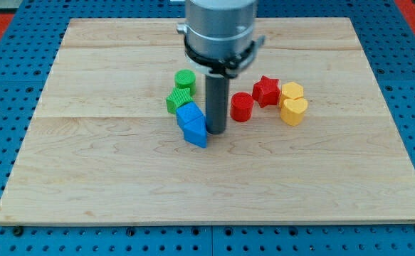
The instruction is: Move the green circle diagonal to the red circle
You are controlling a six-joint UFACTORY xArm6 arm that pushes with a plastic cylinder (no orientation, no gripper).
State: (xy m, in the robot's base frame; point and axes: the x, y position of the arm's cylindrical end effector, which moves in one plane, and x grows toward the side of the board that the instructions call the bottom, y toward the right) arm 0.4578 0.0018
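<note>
Rod ends in my tip, down at the table surface near the middle of the board. No claw on this arm, so there is nothing to open, close or grip with: just the bare dark rod under a grey collar.

Just beside my tip, toward the view's left: two blue blocks packed together, the lower blue block touching or nearly touching the rod, the upper blue block directly above it. Shapes angular, hard to tell exactly.

Farther left and up from my tip: a green block, angular, pressed against the upper blue one. Above that, the green circle, round top, sitting close to the green block, left of the rod's shaft.

To the view's right of my tip, a little higher: the red circle, near the rod but apart from it. Beyond it, a red star-like block, close by. Farthest right: two yellow blocks, upper yellow block and lower yellow block, touching each other, the upper one against the red star-like block.
</note>
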